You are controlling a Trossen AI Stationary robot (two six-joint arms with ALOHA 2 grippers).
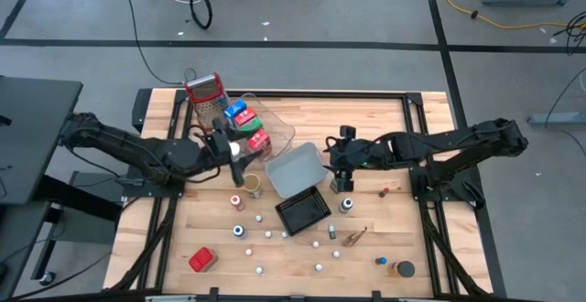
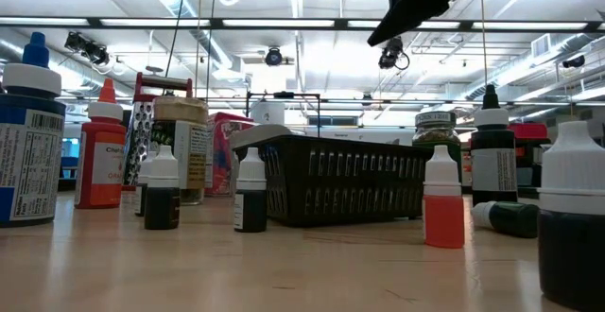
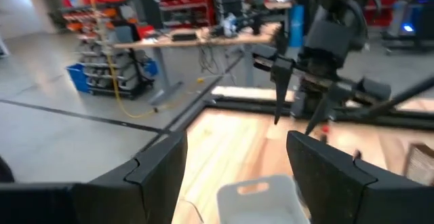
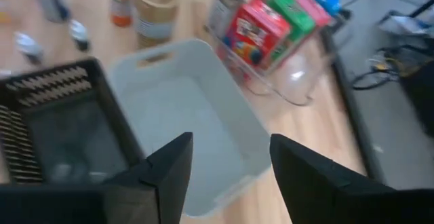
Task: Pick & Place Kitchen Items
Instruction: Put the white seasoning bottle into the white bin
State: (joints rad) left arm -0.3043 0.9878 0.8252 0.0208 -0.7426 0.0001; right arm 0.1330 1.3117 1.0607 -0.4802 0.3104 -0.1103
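Cartons, red, green and blue, lie in the clear tray at upper centre of the high view, beside the grater. The right claw hangs released and empty over the right edge of the grey tray at frame centre. The left claw sits just left of that tray, fingers apart, grasping nothing. A black basket lies just below the grey tray. Small bottles dot the lower surface, with a red box at lower left and a dark jar at lower right.
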